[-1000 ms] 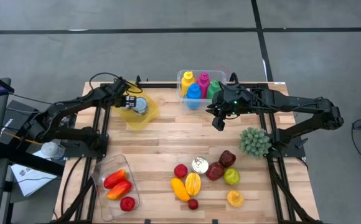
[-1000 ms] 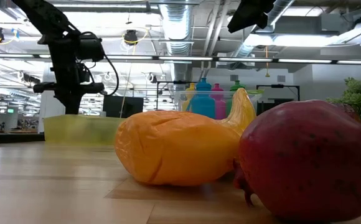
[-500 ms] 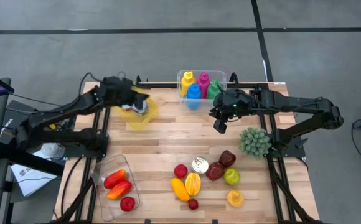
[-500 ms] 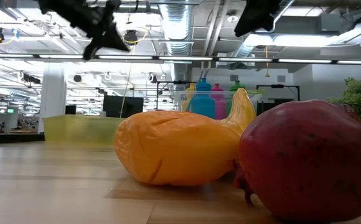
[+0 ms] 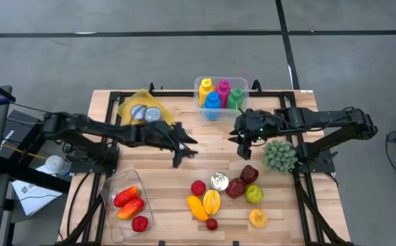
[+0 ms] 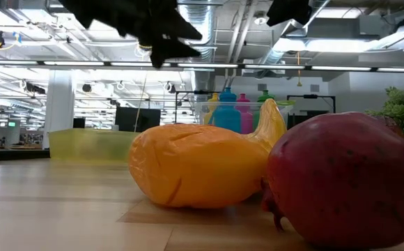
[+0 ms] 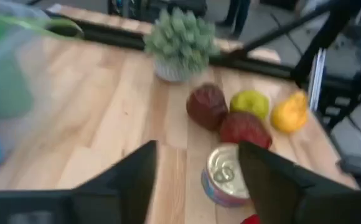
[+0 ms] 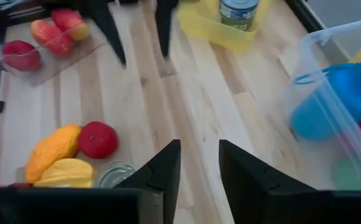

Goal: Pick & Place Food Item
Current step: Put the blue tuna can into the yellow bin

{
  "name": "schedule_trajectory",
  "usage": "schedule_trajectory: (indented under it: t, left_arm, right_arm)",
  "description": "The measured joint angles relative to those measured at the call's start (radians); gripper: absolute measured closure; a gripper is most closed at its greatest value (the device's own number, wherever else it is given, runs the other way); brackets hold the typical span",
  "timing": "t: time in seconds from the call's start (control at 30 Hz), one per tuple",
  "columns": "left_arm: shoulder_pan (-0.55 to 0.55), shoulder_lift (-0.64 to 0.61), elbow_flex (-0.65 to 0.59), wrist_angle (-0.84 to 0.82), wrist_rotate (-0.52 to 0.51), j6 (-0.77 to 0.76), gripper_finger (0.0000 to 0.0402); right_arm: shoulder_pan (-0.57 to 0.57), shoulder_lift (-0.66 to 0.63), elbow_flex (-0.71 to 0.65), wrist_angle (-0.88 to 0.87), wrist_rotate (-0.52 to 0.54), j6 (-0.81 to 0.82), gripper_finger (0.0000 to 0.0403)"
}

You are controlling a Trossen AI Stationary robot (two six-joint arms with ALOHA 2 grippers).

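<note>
Fingers of the left gripper (image 5: 182,152) stand apart, empty, above mid-tabletop (image 5: 184,178); the right gripper (image 5: 243,145) likewise. The tin can (image 5: 219,181) stands upright among the fruit, lid facing up.

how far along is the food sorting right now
Done: two cans sit in the yellow bin, red and orange items in the clear tray, bottles in the clear tub. In hand: nothing; the left gripper, open, reaches toward the loose pile. The right gripper hovers nearby, empty. Left: the can and fruit around it.
</note>
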State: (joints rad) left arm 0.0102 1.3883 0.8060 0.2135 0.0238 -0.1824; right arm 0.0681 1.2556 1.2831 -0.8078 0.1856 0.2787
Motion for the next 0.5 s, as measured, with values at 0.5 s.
schedule_trajectory:
  t: [0.5]
  left_arm:
    - [-0.027, 0.441, 0.120, 0.330, 0.183, 0.179, 0.0080]
  right_arm:
    - [0.031, 0.000, 0.000, 0.000, 0.003, 0.037, 0.0254]
